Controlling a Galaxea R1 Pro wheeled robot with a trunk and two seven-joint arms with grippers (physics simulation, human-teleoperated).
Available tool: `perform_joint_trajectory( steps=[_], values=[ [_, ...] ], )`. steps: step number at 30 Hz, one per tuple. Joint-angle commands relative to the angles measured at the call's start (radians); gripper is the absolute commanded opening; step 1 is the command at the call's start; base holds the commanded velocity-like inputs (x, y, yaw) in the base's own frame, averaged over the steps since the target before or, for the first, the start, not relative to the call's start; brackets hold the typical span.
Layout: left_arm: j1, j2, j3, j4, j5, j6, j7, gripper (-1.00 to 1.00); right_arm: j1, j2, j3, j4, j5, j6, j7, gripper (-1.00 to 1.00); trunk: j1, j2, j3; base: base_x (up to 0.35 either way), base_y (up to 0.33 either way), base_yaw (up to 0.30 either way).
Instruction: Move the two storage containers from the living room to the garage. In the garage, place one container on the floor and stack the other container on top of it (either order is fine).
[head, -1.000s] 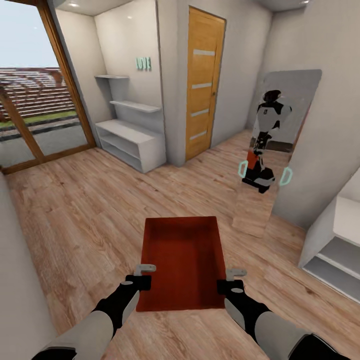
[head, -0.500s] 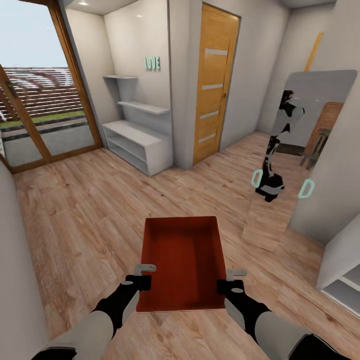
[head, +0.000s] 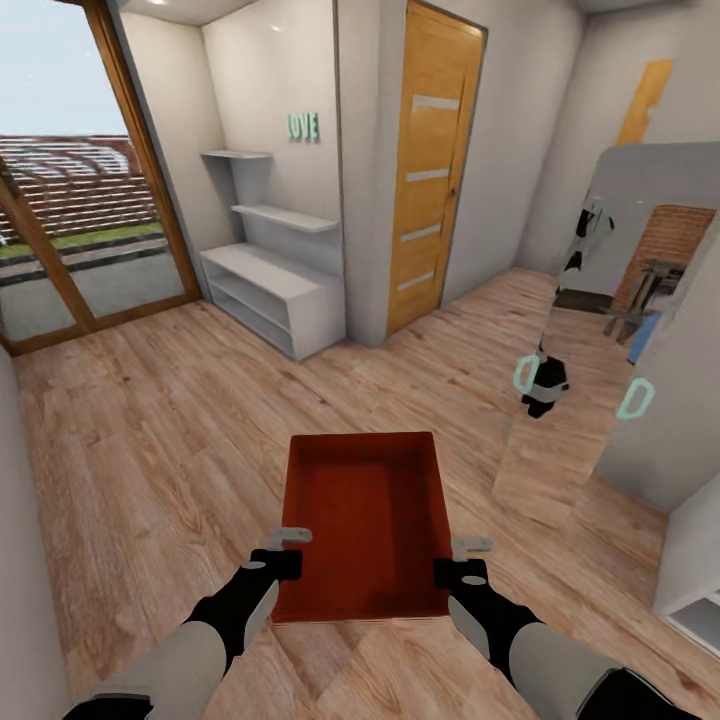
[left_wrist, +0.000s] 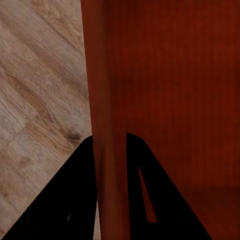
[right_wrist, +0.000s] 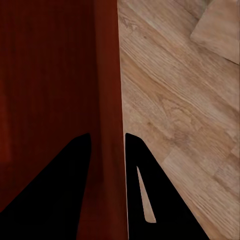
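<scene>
Storage container (head: 365, 520) held by both grippers; wall letters (head: 303, 126) read "LOVE".

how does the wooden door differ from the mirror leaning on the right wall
The door is honey-coloured wood with four frosted strips and stands upright in its frame; the mirror is a frameless grey panel that leans tilted against the wall. The door is opaque, while the mirror shows a reflection of the robot and a brick column. The door is the taller of the two. Both are tall, narrow and reach down to the wood-plank floor.
</scene>
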Motion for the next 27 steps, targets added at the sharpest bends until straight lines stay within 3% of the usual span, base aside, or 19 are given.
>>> perform_joint_trajectory(
  steps=[1,27],
  values=[
    [0.001,-0.004,-0.018,0.005,0.001,0.006,0.008,-1.0,-0.002,0.0,-0.01,-0.001,0.014,-0.003,-0.006,-1.0,0.001,-0.001,-0.001,0.323,0.0,0.0],
    [0.001,-0.004,-0.018,0.007,0.001,0.006,0.008,-1.0,-0.002,0.0,-0.01,-0.001,0.014,-0.004,-0.006,-1.0,0.001,-0.001,-0.001,0.323,0.0,0.0]
  ],
)
